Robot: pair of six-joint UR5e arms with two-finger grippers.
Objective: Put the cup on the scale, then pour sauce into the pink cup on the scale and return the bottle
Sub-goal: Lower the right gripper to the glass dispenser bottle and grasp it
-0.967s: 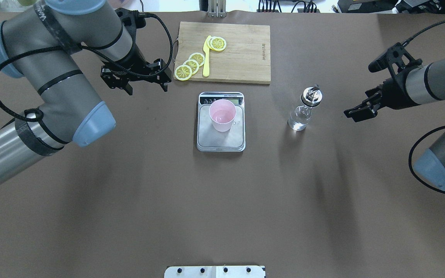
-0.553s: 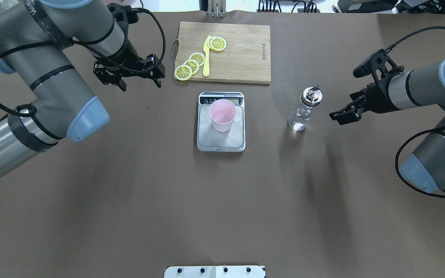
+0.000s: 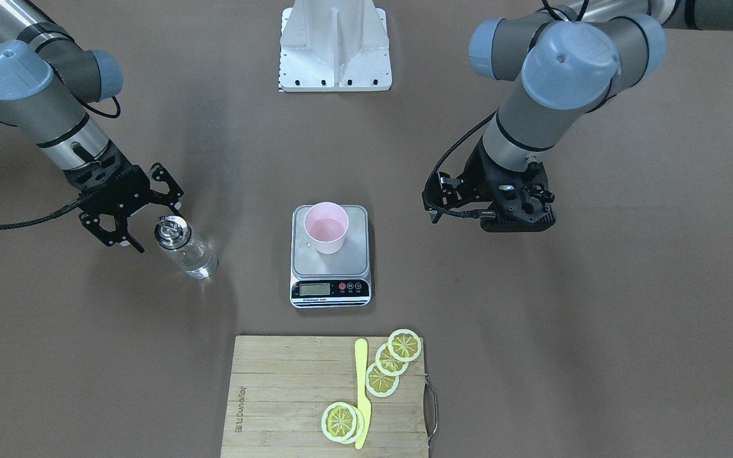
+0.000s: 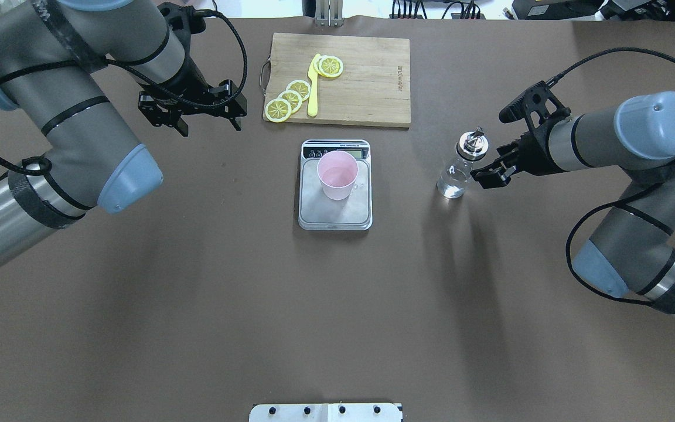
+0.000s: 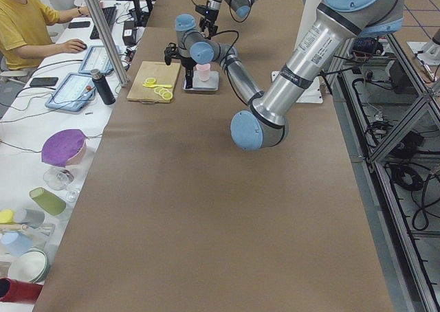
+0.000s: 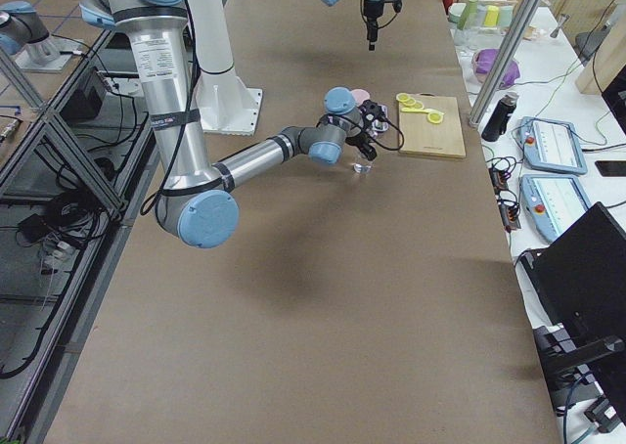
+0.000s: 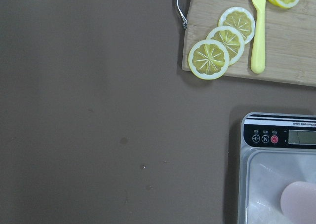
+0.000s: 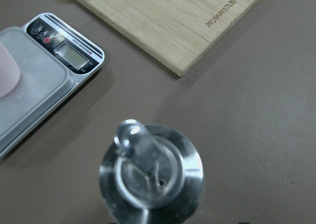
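The pale pink cup (image 4: pixel 337 174) stands upright on the silver scale (image 4: pixel 335 211), near the platform's middle; it also shows in the front view (image 3: pixel 326 227). The clear glass bottle (image 4: pixel 457 170) with a metal spout cap stands on the table to the scale's right. My right gripper (image 4: pixel 487 174) is open and right beside the bottle's right side, at neck height, not gripping it; the front view shows its fingers (image 3: pixel 130 242) spread next to the cap (image 3: pixel 171 231). The right wrist view looks down on the cap (image 8: pixel 153 170). My left gripper (image 4: pixel 210 124) is open and empty, left of the cutting board.
A bamboo cutting board (image 4: pixel 367 82) with lemon slices (image 4: pixel 288 98) and a yellow knife (image 4: pixel 313 85) lies behind the scale. The left wrist view shows the scale's display strip (image 7: pixel 279 135) and board corner (image 7: pixel 291 61). A white mount plate (image 4: pixel 326 412) sits at the near edge.
My right gripper has moved left across the table, from well clear of the bottle to right beside it. My left gripper has barely moved.
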